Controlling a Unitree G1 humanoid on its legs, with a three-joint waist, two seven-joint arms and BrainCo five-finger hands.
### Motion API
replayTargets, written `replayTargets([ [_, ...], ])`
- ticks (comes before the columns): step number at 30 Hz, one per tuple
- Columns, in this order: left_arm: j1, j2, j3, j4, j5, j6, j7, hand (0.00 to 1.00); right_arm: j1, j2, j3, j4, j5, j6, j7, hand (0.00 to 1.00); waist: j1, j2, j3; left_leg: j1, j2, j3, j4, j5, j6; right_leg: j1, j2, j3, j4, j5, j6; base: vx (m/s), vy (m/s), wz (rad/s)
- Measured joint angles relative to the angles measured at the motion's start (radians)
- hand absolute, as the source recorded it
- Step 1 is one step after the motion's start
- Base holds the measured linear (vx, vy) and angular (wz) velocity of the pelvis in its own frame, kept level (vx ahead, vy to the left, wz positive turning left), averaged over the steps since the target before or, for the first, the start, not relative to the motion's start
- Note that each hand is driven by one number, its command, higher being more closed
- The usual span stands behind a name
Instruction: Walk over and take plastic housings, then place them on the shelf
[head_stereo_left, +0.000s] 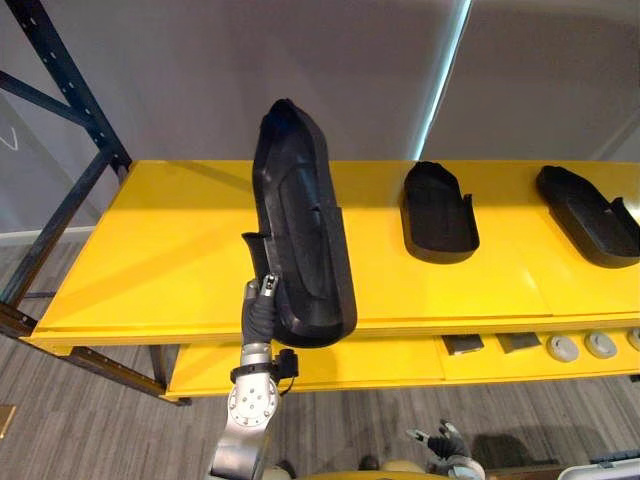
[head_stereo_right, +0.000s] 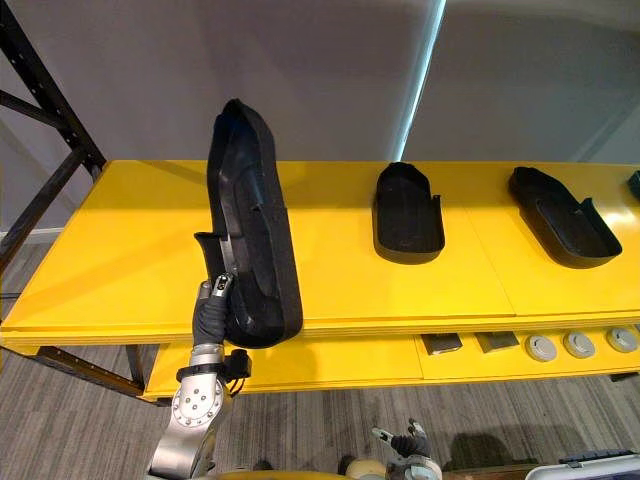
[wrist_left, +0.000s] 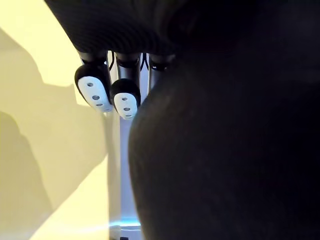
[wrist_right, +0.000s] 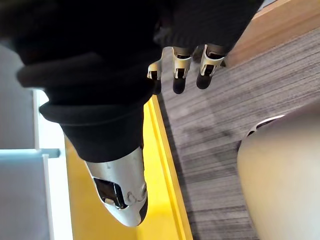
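Observation:
A long black plastic housing (head_stereo_left: 300, 230) stands almost upright, its lower end at the front edge of the yellow shelf (head_stereo_left: 170, 250). My left hand (head_stereo_left: 260, 305) comes up from below and is shut on the housing's lower left side, thumb against its rim. In the left wrist view the housing (wrist_left: 225, 150) shows very close, with the fingers (wrist_left: 93, 90) beside it. My right hand (wrist_right: 180, 70) hangs low over the wood-look floor, fingers relaxed and holding nothing; it also shows small at the bottom (head_stereo_left: 440, 438).
Two shorter black housings (head_stereo_left: 438, 210) (head_stereo_left: 590, 215) lie on the shelf's right half. A lower yellow level carries grey round discs (head_stereo_left: 563, 348) and dark flat squares (head_stereo_left: 463, 344). A dark blue rack upright (head_stereo_left: 70, 80) stands at the left.

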Motion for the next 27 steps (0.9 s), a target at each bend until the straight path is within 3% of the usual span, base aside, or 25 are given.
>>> replayTargets([
  [4,-0.004,0.014,0.071,0.008,0.06,0.035,0.003,1.0,0.018,0.01,0.0,-0.002,-0.003,0.002,0.001,0.0,0.002,-0.005,-0.034,0.045,-0.009,0.024,-0.05,0.01,0.0,0.041,0.005,0.014,-0.061,0.026,0.005,0.07,0.025,-0.09],
  [9,-0.1,0.064,0.158,0.127,0.114,0.087,0.018,1.0,0.023,0.004,0.002,0.0,-0.023,0.006,0.024,0.0,0.001,0.017,-0.061,0.094,-0.023,0.025,-0.132,0.042,0.0,0.079,0.01,0.016,-0.119,0.062,0.002,0.06,0.03,0.03],
  [18,-0.207,0.139,0.302,0.341,0.145,0.181,0.045,1.0,0.018,-0.009,0.003,0.002,-0.055,0.008,0.054,0.0,-0.004,0.022,-0.062,0.103,-0.027,0.034,-0.206,0.098,-0.003,0.066,0.026,0.037,-0.165,0.113,-0.006,-0.06,-0.022,-0.08],
  [27,-0.273,0.166,0.389,0.458,0.151,0.227,0.045,1.0,0.015,-0.012,0.002,0.0,-0.078,0.017,0.066,0.0,-0.005,0.024,-0.061,0.086,-0.048,0.041,-0.237,0.131,0.0,0.035,0.019,0.059,-0.187,0.138,-0.002,-0.15,-0.027,-0.05],
])
